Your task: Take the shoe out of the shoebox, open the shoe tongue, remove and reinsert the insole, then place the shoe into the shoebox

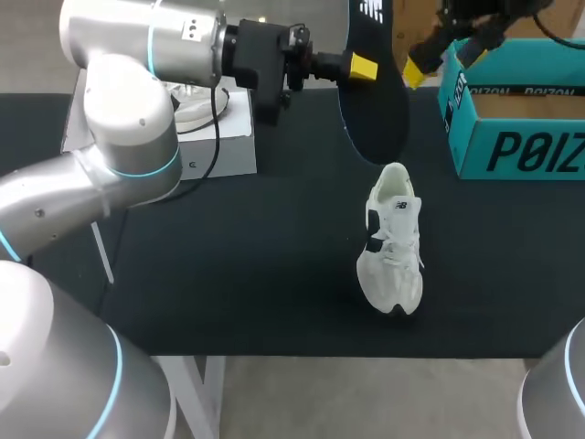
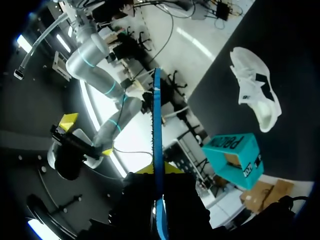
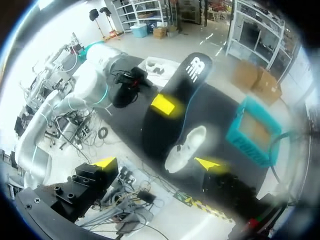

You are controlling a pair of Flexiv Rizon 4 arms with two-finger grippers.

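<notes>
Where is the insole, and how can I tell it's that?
Find the black table and the white shoe sitting near its middle. Held up in the air close by, pinched in the left arm's jaws, is the insole. It is the only flat, black, foot-shaped piece with a blue edge, unlike the puffy white shoe and the teal shoebox.

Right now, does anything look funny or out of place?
The black insole is out of the white shoe, held up in the air by the left end effector. The shoe sits on the table, outside the teal shoebox. Nothing looks broken.
</notes>
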